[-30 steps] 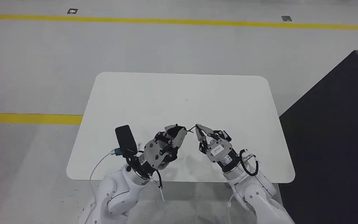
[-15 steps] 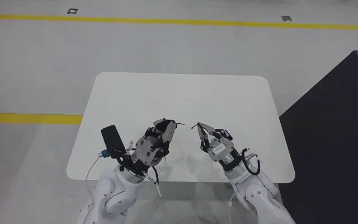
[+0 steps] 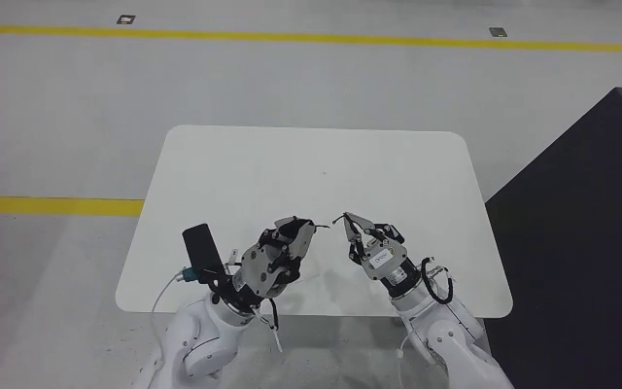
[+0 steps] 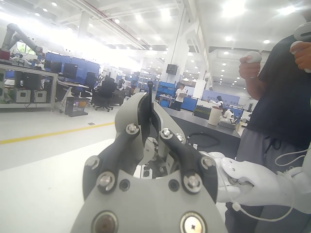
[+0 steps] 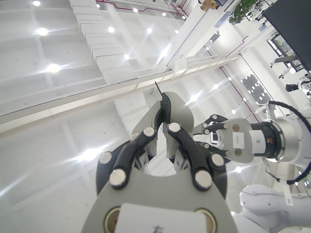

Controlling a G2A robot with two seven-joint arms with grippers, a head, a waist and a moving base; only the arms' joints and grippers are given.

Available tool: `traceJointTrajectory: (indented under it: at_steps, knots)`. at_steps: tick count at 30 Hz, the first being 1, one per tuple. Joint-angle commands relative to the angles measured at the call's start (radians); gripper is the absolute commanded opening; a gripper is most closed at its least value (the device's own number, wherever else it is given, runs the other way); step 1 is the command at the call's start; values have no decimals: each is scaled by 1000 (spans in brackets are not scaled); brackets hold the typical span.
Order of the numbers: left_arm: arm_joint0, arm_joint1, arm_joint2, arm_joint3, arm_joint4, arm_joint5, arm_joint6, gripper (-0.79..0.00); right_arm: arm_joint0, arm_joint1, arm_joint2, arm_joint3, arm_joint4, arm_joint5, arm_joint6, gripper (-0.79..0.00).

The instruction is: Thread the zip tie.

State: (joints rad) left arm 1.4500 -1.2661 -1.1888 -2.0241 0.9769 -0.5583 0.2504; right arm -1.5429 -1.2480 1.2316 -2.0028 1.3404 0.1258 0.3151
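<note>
Both grippers hover above the near edge of the white table (image 3: pixel 389 165), tips facing each other a short way apart. My left gripper (image 3: pixel 299 229) (image 4: pixel 148 98) is shut on a black zip tie (image 4: pixel 150 87), whose square head sticks out past the fingertips. My right gripper (image 3: pixel 346 223) (image 5: pixel 165 98) is shut on a black zip tie tail (image 5: pixel 158 88), its pointed tip poking out. In the top view a short black end (image 3: pixel 322 227) juts from the left gripper toward the right one. Whether the two ends belong to one tie is hidden. The left gripper (image 5: pixel 211 132) also appears behind the right fingers.
A black flat device (image 3: pixel 199 249) with a cable is mounted on the left arm. A dark panel (image 3: pixel 573 214) stands to the right of the table. Yellow floor lines (image 3: pixel 292 38) run beyond the table.
From touching ends one second ago, the left gripper swung away to the left, then came partway back toward the right gripper. The right gripper has barely moved.
</note>
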Motion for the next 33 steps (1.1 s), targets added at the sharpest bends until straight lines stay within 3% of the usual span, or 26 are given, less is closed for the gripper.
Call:
traceJointTrajectory:
  at_steps: [1,33]
  knots:
    - [-5,-1,3,0,5,11,-3,-785,0,0,0,0,0,0,0,-785]
    - [-24,-5,25,13,43,48,-25,-785,0,0,0,0,0,0,0,-785]
